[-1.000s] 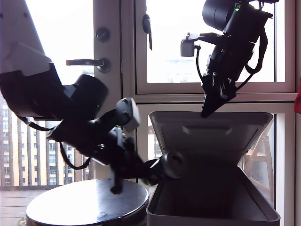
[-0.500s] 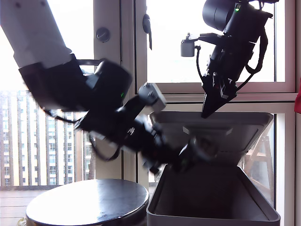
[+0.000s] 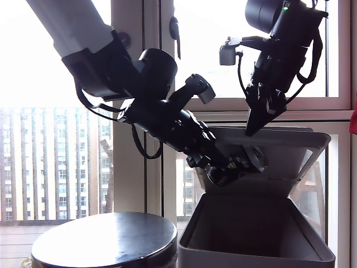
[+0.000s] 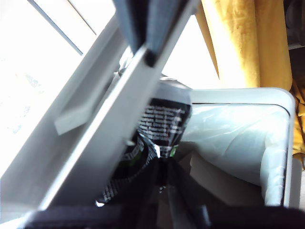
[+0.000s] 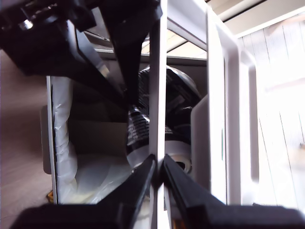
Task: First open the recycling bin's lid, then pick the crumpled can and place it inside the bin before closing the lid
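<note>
— Can (image 3: pixel 255 158): where, and what's it look like?
— Dark dented metal w/ white print and a round silvery end. It's clenched in my first gripper (image 3: pixel 237 166), over the open bin (image 3: pixel 251 261), smooth grey plastic w/ rounded corners.
— Lid (image 3: pixel 290 151)?
— Flat grey panel, raised. My second gripper (image 3: pixel 251 131) pinches its top edge. Vs 0.5 s ago, the can's higher and further over the bin.

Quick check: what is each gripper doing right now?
My first gripper: shut on the can, above the recycling bin.
My second gripper: shut on the lid edge, holding it open.
</note>
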